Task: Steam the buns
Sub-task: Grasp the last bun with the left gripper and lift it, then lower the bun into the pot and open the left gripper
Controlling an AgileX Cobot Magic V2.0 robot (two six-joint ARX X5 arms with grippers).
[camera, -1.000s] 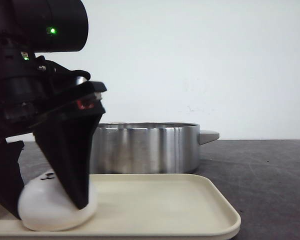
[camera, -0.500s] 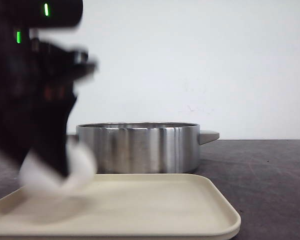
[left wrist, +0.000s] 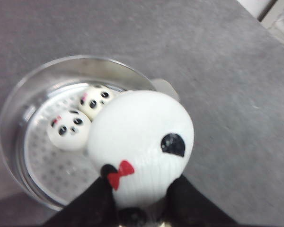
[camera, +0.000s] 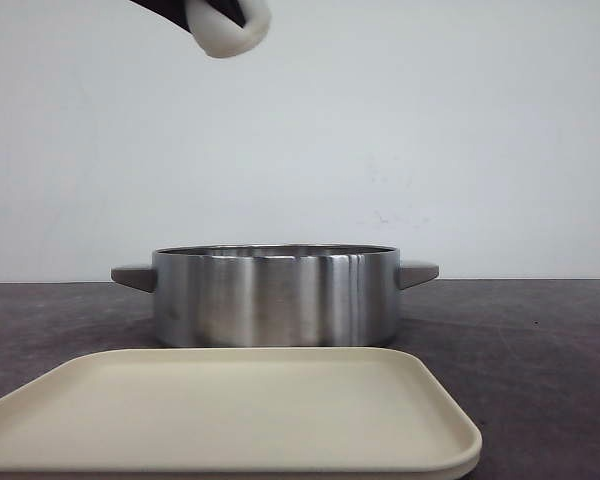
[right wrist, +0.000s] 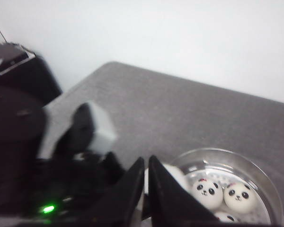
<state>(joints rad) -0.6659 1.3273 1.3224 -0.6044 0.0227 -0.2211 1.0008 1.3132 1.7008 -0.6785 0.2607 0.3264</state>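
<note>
the left gripper (left wrist: pixel 132 208) pinches a white panda bun (left wrist: pixel 142 151) high above the steel pot (camera: pixel 275 295), where more buns (left wrist: pixel 70 130) lie on the perforated steamer plate. the right gripper (right wrist: pixel 146 189) has its fingers pressed together. the cream tray (camera: pixel 230 415) sits on the tabletop (camera: pixel 540 340) before the pot.
</note>
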